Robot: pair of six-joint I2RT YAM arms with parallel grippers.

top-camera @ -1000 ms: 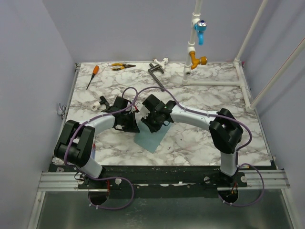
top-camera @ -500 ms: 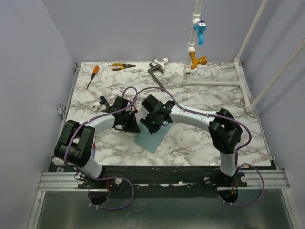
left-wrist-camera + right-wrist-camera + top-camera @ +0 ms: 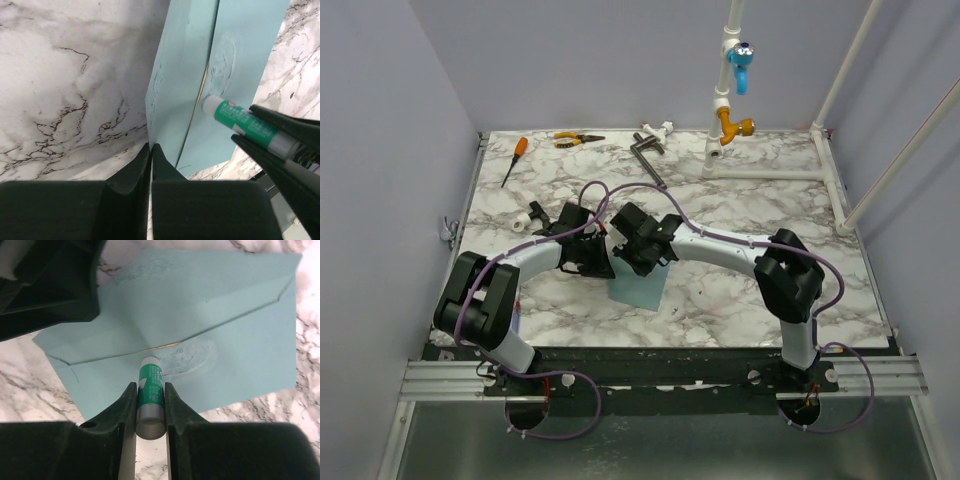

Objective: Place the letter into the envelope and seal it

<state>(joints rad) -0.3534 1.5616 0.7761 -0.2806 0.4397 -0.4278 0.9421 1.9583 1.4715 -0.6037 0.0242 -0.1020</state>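
The teal-blue envelope [image 3: 640, 292] lies on the marble table just in front of both grippers. Its flap [image 3: 175, 85] is raised off the body [image 3: 240, 355]. My left gripper [image 3: 150, 146] is shut on the flap's edge near one end. My right gripper [image 3: 150, 386] is shut on a green glue stick [image 3: 150, 382]. The stick's white tip [image 3: 212, 103] touches the envelope body just under the flap's edge, beside a wrinkled smeared patch. In the top view the two grippers [image 3: 595, 260] [image 3: 638, 258] meet side by side over the envelope's far end. The letter is not in view.
Along the far edge lie an orange-handled screwdriver [image 3: 514, 158], yellow pliers [image 3: 575, 139] and a dark L-shaped key [image 3: 645, 155]. A white pipe stand with a blue valve [image 3: 740, 60] rises at the back right. A small white fitting [image 3: 532, 216] sits left of the left wrist.
My right gripper has slid a little to the left with the glue stick on the envelope. The envelope now lies squarer to the table edge. The left gripper still holds the flap.
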